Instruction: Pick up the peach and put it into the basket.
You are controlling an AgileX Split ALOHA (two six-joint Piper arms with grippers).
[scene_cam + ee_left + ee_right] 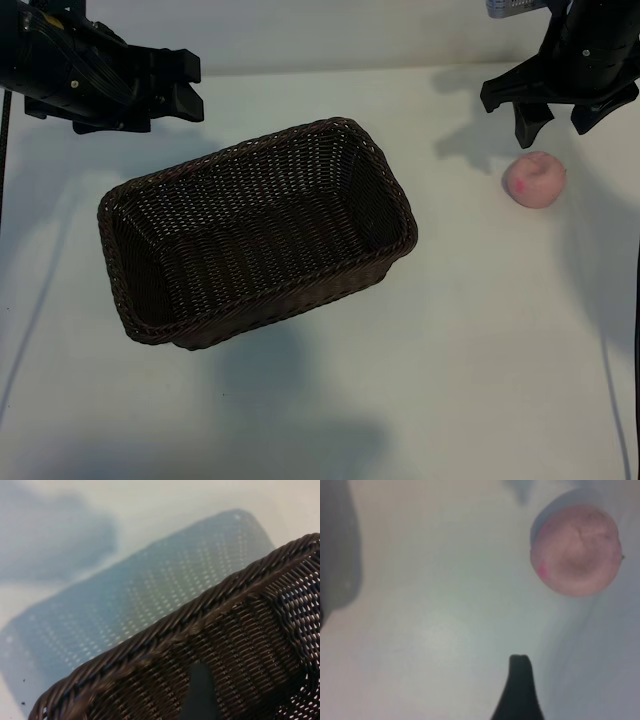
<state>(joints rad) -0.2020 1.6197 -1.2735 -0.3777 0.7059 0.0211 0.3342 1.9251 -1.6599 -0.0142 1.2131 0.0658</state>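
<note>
The peach [535,180] is a small pale-pink fruit with a darker pink spot, lying on the white table to the right of the basket. The basket [230,155] is a dark-brown woven wicker one, sitting at an angle left of centre with nothing in it. My right gripper [556,124] hovers open just behind the peach without touching it. In the right wrist view the peach [575,550] lies beyond one dark finger [520,690]. My left gripper [192,88] hangs open at the back left, over the basket's far rim [190,615], holding nothing.
A white tabletop [480,350] surrounds the basket, with bare surface at the front and right. A pale grey object [515,8] shows at the back edge behind the right arm. The arms cast soft shadows on the table.
</note>
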